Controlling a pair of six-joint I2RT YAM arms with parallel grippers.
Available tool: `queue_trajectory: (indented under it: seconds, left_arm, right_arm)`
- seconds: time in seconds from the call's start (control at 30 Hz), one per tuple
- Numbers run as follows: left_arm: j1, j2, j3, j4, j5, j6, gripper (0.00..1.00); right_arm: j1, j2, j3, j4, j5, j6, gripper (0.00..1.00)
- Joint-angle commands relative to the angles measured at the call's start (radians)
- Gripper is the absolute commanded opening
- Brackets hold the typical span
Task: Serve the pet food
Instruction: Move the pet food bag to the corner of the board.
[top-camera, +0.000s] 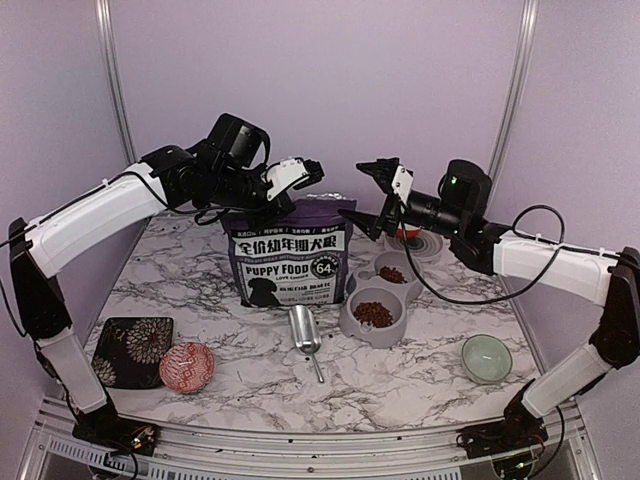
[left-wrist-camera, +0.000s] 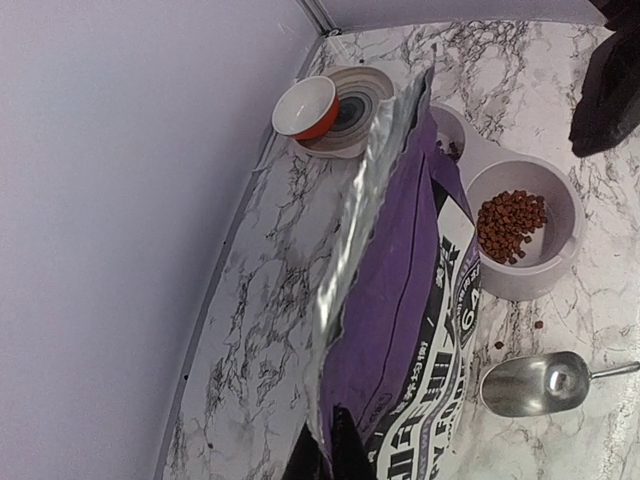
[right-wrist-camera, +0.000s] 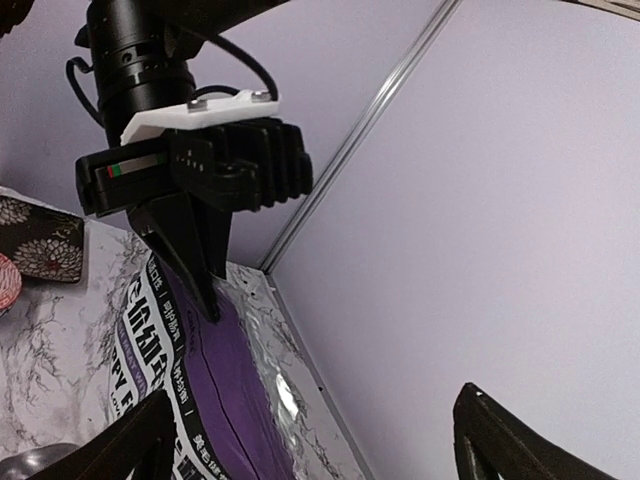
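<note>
The pet food shows as brown kibble (top-camera: 373, 313) in the near cup of the grey double-bowl feeder (top-camera: 352, 322), with a little more (top-camera: 392, 273) in the far cup. In the left wrist view the kibble (left-wrist-camera: 510, 225) fills part of one cup. The purple puppy-food bag (top-camera: 290, 262) stands upright mid-table. My left gripper (top-camera: 285, 203) is shut on the bag's top edge, its fingertips (left-wrist-camera: 345, 450) pinching the foil lip of the bag (left-wrist-camera: 400, 300). My right gripper (top-camera: 352, 190) hangs open beside the bag's top right corner, holding nothing; in its own view the right gripper (right-wrist-camera: 320, 445) has the bag (right-wrist-camera: 200, 400) between its spread fingers.
A metal scoop (top-camera: 305, 330) lies empty in front of the bag. A red bowl (top-camera: 186, 365) and a dark patterned plate (top-camera: 132, 350) sit front left, a green bowl (top-camera: 486, 357) front right. A red-and-white bowl (left-wrist-camera: 308, 107) rests on a striped plate (left-wrist-camera: 355, 110) at the back wall. Stray pellets (left-wrist-camera: 538, 324) lie near the feeder.
</note>
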Motion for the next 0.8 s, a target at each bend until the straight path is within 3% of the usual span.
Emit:
queue_trajectory:
  seconds: [0.0,0.3,0.77]
  left_arm:
    - [0.006,-0.013,0.118,0.097,-0.14,-0.023,0.0]
    - [0.026,0.016,0.19,0.141,-0.286,-0.022,0.0]
    - [0.157,0.014,0.24,0.226,-0.424,-0.058,0.0]
  right_arm:
    - [-0.005,-0.03,-0.003,0.187,0.146,0.15,0.93]
    - [-0.005,-0.053,-0.061,0.273,0.256,0.194,0.95]
    - [-0.004,-0.04,-0.08,0.312,0.295,0.22,0.95]
